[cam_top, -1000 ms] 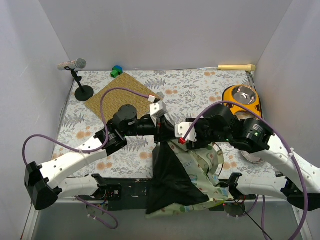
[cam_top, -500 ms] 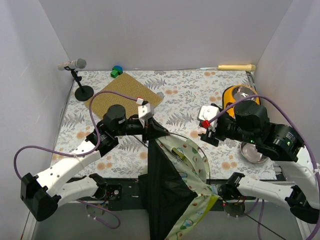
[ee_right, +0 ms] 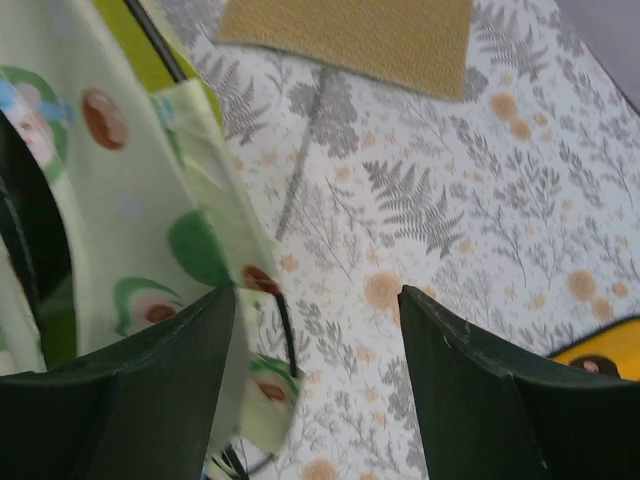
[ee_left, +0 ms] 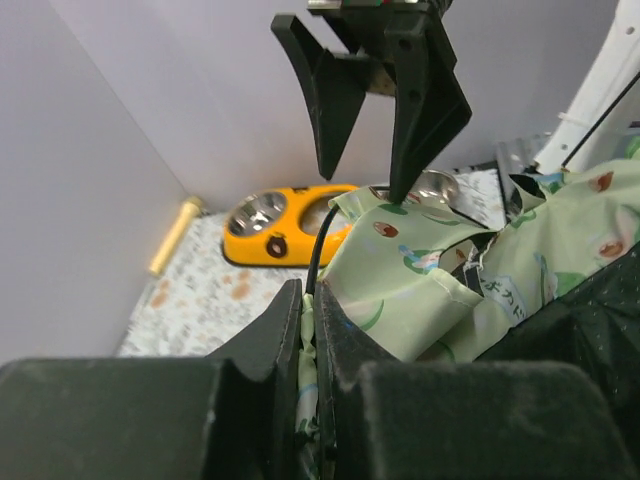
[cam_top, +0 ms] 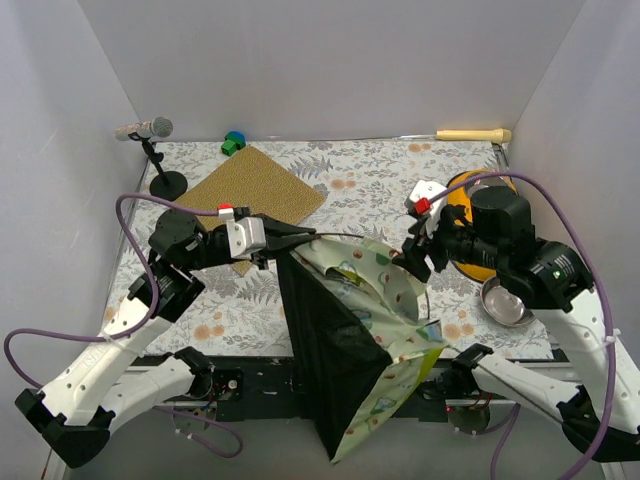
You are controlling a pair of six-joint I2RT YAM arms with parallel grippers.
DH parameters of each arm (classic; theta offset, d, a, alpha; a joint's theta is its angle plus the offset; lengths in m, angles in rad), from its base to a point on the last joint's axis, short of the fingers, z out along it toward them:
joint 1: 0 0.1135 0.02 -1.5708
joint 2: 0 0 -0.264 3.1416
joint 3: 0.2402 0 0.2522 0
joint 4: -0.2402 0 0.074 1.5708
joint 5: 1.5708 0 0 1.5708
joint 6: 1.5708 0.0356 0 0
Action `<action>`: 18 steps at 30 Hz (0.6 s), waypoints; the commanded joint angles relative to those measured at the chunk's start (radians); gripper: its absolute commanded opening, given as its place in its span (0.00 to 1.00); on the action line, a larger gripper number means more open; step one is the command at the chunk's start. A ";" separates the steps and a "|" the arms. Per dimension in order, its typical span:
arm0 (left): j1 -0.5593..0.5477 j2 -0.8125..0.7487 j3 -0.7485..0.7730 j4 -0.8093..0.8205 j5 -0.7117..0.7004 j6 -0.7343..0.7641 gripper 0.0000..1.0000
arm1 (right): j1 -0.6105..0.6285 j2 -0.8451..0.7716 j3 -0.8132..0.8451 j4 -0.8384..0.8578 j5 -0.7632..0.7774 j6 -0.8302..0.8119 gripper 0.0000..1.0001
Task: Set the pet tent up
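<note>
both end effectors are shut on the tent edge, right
No: the right end effector is open, fingers spread, as the right wrist view shows. The left end effector is shut on the pale green printed fabric pet tent.

The light is bright, soft and even, and it comes from above; the white walls (cam_top: pixel 330 70) spread it. On the surface (cam_top: pixel 380 170) the shadows are pale, with soft edges. The steel bowl (cam_top: pixel 503 303) gives a small glare, and the black side of the pet tent (cam_top: pixel 330 350) shows almost no detail. In the wrist views the left pincer (ee_left: pixel 307 300) and the right pincer (ee_right: pixel 315 300) look dark and out of focus, while farther things are sharper.
</note>
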 commanded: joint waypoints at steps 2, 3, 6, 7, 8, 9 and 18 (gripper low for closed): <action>0.008 0.049 0.115 0.071 -0.018 0.172 0.00 | -0.011 0.059 0.097 0.117 -0.305 -0.009 0.71; 0.007 0.050 0.120 0.083 -0.015 0.181 0.00 | -0.010 0.063 0.097 0.088 -0.359 -0.041 0.67; 0.007 0.053 0.120 0.115 -0.062 0.213 0.00 | -0.011 0.068 0.089 0.040 -0.382 -0.120 0.44; 0.008 0.052 0.117 0.123 -0.087 0.227 0.00 | -0.010 0.071 0.092 0.035 -0.375 -0.138 0.26; 0.007 0.053 0.112 0.131 -0.116 0.239 0.00 | -0.011 0.076 0.102 0.052 -0.341 -0.131 0.05; 0.008 0.053 0.103 0.135 -0.148 0.262 0.00 | -0.010 0.080 0.108 0.084 -0.289 -0.109 0.01; 0.019 0.157 0.171 0.225 -0.631 -0.018 0.98 | -0.010 0.247 0.377 0.250 0.202 -0.100 0.01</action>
